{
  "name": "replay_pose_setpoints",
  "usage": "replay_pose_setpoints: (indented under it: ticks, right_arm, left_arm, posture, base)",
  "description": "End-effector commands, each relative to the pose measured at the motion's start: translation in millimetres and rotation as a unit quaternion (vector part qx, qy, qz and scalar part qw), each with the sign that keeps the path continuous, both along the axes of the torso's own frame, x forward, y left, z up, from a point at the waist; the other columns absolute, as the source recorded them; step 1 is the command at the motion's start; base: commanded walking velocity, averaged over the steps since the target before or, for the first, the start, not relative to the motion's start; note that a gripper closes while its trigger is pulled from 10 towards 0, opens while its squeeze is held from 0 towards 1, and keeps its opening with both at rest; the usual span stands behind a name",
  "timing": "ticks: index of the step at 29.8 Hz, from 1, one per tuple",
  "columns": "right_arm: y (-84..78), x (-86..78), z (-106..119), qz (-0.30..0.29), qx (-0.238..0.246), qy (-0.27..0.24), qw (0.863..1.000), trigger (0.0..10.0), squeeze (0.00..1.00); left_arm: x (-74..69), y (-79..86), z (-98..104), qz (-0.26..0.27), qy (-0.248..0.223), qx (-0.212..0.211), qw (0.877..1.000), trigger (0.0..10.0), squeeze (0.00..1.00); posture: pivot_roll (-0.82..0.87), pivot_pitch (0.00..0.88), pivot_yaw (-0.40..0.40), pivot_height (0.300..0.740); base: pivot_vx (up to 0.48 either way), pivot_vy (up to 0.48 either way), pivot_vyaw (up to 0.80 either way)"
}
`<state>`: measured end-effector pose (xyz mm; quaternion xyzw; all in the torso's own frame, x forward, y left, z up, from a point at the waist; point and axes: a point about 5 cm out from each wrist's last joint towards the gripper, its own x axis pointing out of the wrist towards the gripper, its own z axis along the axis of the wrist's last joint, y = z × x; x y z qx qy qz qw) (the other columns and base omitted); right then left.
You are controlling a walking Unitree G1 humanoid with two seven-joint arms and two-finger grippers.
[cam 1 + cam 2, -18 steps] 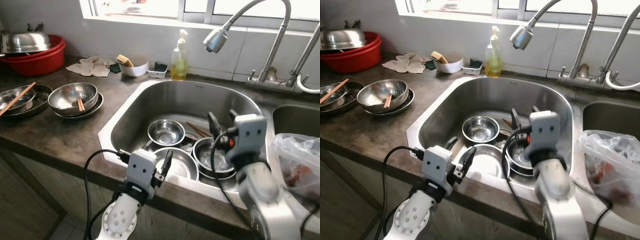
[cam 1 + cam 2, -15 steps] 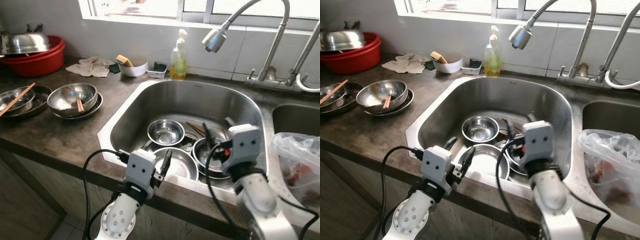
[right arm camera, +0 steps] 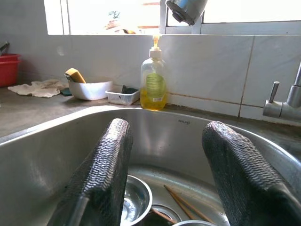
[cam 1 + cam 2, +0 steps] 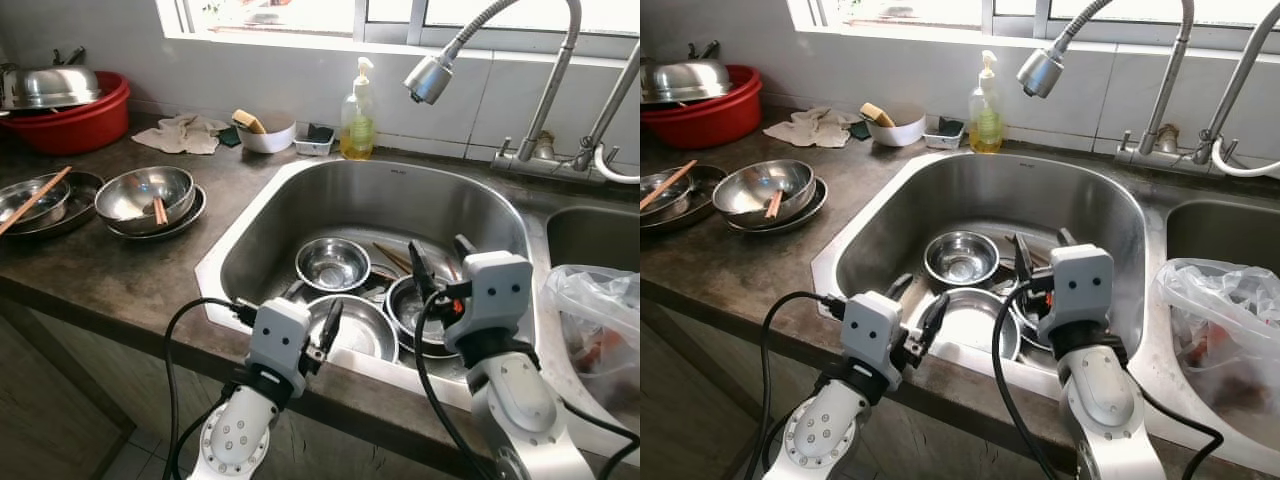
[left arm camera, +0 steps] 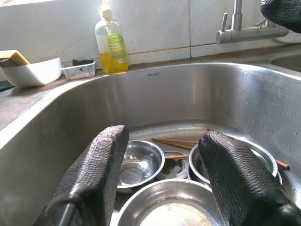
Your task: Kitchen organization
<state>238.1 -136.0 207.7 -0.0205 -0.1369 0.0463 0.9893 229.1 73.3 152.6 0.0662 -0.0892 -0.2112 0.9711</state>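
Both arms reach forward over the front rim of the sink (image 4: 250,240), which serves as the landmark here. The left gripper (image 4: 318,330) hovers just above the near edge of the sink, fingers (image 5: 96,169) spread apart and holding nothing, aimed at the nearest steel bowl (image 4: 355,325) in the basin. The right gripper (image 4: 435,262) is raised higher over the right part of the basin, its fingers (image 3: 106,165) likewise parted and empty, above another steel bowl (image 4: 420,312). A smaller bowl (image 4: 332,264) sits farther back on the sink floor, with chopsticks (image 5: 176,142) lying beside it. The head views take in the bench (image 4: 110,260) left of the sink, with stacked bowls (image 4: 148,195) and a red basin (image 4: 75,115), and a plastic bag (image 4: 595,320) to the sink's right. The wrist views show the soap bottle (image 3: 153,84) and a white dish (image 3: 91,88) behind the sink from low down. The faucet head (image 4: 428,80) hangs over the basin.
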Motion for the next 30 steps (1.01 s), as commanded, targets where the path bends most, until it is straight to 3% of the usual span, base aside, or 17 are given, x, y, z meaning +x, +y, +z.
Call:
replay_pose_setpoints:
  ticks: [1,30]
  right_arm:
    - [0.2,1.6,0,-0.002,0.006,0.005,1.0,10.0,0.0]
    - [11.2,9.0,3,0.019,0.013,0.01,1.0,10.0,0.0]
  left_arm:
    - [-2.2,0.7,6,-0.001,-0.008,-0.007,1.0,10.0,0.0]
    - [-2.2,-2.1,3,-0.004,0.0,-0.007,1.0,10.0,0.0]
  posture:
    - [0.09,0.072,0.018,0.74]
    - [0.08,0.079,0.017,0.74]
  base:
    - [0.0,0.251,0.0]
    - [-0.017,0.37,0.0]
